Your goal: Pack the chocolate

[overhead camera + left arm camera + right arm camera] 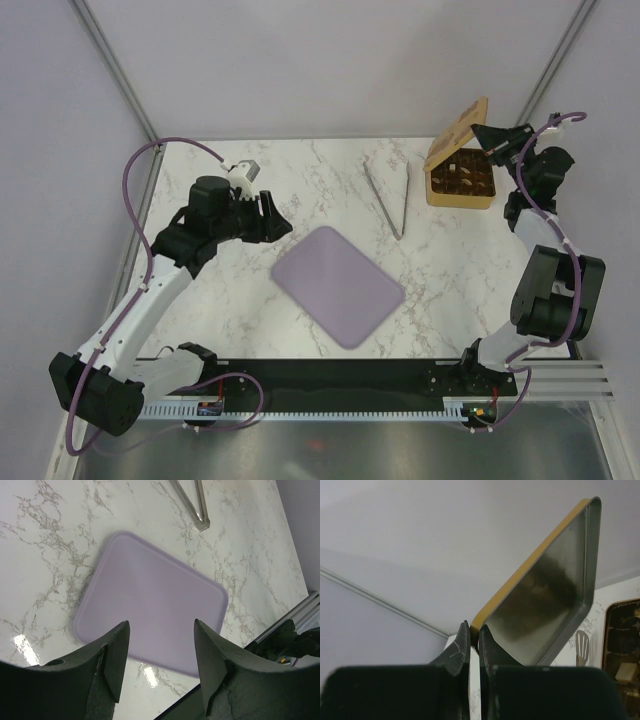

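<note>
Marble table [320, 180]: mat [338, 285], tongs [388, 196], tin [458, 198]

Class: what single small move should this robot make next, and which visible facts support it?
Probably the right gripper should carry the gold-edged metal lid clear of the gold square tin and lay it on the marble table. Its jaws are shut on the lid's edge, the lid tilts up beside the open tin, and the left gripper hangs open over the flat lilac mat.

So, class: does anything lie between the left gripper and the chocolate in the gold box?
Yes. The lilac mat and the metal tongs lie on the table between the open left gripper and the chocolate. The lid of the box is between them too: the right gripper pinches its edge, holding it tilted up.
</note>
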Controlling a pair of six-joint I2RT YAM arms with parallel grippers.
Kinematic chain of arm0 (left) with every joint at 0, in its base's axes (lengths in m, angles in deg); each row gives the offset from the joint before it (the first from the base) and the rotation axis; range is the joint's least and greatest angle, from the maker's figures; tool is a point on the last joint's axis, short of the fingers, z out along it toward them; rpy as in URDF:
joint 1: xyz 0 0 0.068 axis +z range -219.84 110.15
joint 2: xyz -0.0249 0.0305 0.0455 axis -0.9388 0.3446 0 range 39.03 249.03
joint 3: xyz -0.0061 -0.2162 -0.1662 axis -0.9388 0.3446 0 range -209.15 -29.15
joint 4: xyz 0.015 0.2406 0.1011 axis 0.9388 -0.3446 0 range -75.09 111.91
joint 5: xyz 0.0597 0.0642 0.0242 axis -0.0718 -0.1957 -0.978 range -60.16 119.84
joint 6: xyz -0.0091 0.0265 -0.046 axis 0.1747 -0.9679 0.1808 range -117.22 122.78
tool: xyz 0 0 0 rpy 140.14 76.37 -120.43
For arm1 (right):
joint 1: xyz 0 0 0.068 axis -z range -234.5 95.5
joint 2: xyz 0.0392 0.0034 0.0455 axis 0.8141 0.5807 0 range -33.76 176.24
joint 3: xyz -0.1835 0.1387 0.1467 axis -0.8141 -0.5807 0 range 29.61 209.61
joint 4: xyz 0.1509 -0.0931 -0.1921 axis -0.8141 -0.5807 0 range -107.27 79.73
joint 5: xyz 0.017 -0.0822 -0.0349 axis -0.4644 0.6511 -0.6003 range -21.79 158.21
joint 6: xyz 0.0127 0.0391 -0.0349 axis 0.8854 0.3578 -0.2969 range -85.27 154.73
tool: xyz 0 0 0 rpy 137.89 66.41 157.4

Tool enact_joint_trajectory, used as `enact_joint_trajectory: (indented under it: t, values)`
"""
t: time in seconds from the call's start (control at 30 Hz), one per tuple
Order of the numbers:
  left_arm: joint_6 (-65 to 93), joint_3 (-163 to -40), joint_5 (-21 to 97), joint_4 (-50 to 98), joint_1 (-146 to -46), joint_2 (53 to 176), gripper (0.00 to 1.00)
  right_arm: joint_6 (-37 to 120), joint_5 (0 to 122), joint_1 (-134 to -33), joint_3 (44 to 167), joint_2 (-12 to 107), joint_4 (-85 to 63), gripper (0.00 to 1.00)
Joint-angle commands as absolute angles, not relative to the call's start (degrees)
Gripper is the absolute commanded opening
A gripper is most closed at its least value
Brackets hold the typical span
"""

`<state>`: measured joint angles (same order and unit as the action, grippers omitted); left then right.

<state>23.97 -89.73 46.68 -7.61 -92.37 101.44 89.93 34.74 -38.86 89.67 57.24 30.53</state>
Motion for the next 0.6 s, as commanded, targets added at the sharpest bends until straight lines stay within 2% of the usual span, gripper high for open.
enact_joint_trajectory:
  t: [0.0, 0.57]
  values:
    - [23.43, -90.76, 48.47, -4.64, -92.17, 102.22, 0.62, 101.87, 30.60, -36.23, 89.73, 60.45, 47.55, 0.00]
    - [21.41, -87.69, 47.85, -3.49, -92.17, 103.80, 0.61, 114.79, 25.94, -33.41, 99.40, 78.11, 64.43, 0.00]
